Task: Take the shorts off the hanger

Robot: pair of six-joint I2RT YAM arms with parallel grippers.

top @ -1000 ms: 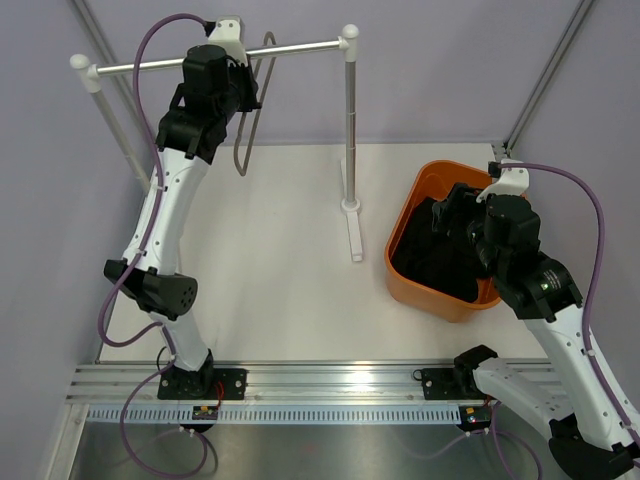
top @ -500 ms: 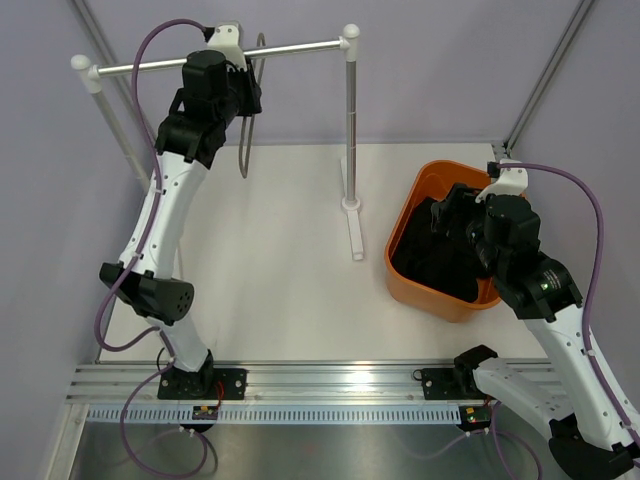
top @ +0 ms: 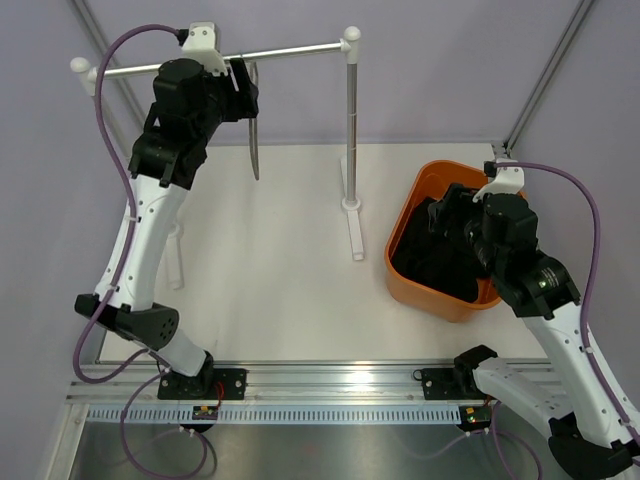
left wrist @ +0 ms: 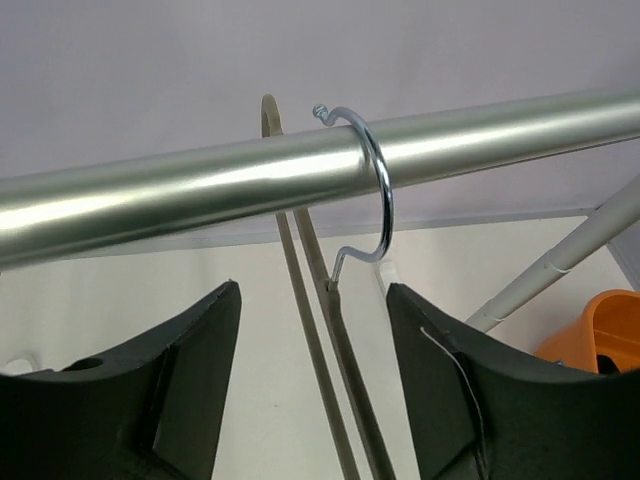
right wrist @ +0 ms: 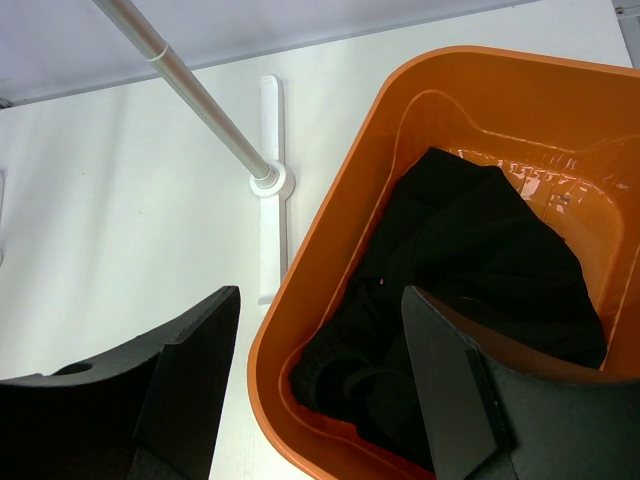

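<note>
Since the earlier frame the left arm has moved leftward and slightly down, its wrist now a little lower against the rack rail, and the hanger, which then showed as an open loop, now hangs edge-on as a thin dark strip below the rail. Left gripper: jaws released, spread apart, nothing between them; the two matte black fingers sit either side of the hanger's stem without touching it. Hanger material: thin, flat, grey-brown strips, smooth, running down in two near-parallel limbs; its small bright metal hook is round wire curled over the rail, with a tiny screw-like tip at the free end. Rail: polished silver tube, cylindrical, glossy highlights along its length, white rounded caps at the ends, carried on a slim upright post with a flat white foot on the desk, which is plain, matte white. Shorts: off the hanger, lying crumpled inside the orange bin; fabric plain black, soft, folded into loose ridges, filling most of the bin floor. Bin: glossy orange plastic, rounded-rectangle shape, thick rolled rim, inner wall wet-looking with reflections. Right gripper: jaws standing wide, holding nothing, hovering above the near rim of the bin, one finger over the desk, the other over the black cloth. In the top view the right gripper sits over the bin's middle.
</note>
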